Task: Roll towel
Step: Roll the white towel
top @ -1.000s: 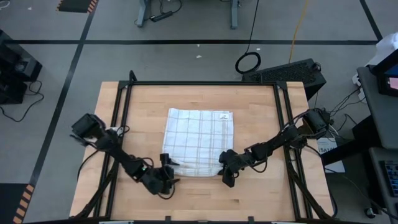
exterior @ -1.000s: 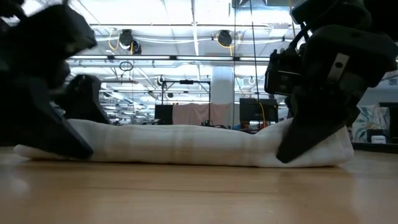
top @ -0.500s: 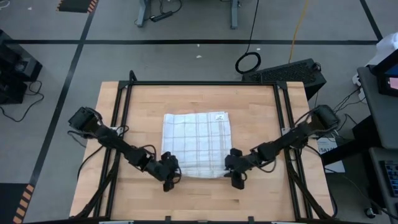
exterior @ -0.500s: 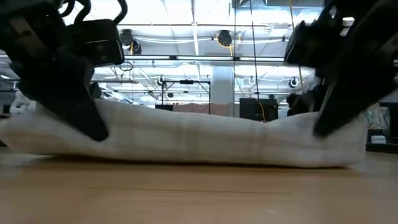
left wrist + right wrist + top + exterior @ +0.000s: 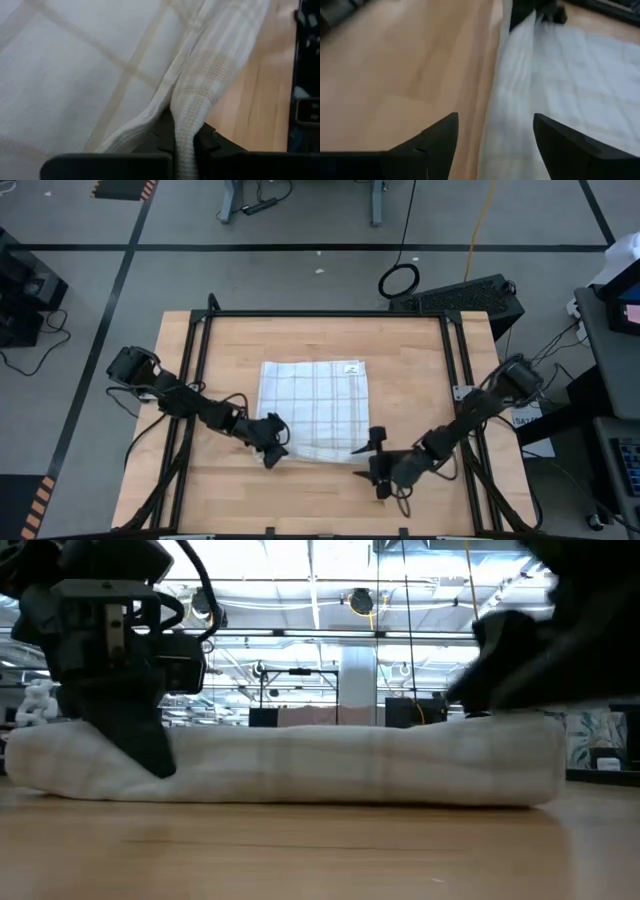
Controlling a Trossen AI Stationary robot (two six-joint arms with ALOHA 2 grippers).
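The white grid-checked towel (image 5: 312,405) lies flat in the middle of the table, and its near edge is rolled into a thick roll (image 5: 300,765). A small label tag (image 5: 352,367) sits at its far right corner. My left gripper (image 5: 272,450) is shut on the roll's left end. My right gripper (image 5: 374,463) stands open just off the roll's right end, toward the table's near right. In its wrist view, its fingers (image 5: 435,142) straddle the line of the roll (image 5: 515,85) without touching it. My left gripper pinches a bunched fold of cloth (image 5: 186,117) at the left end of the towel's rolled near edge between its two fingers. It comes slanting down from the table's left. The roll (image 5: 90,765) rests on the table below it, slack.
A black frame (image 5: 320,315) runs along the table's far, left and right sides. Bare wood (image 5: 320,500) lies between the roll and the near edge. A person's room with lights and screens shows behind the table in the low view.
My left gripper has shut on the roll's left end and gone a little toward the far edge. My right gripper has opened, let go of the roll's right end and backed off toward the near right. The roll's right end now lies free on the table.
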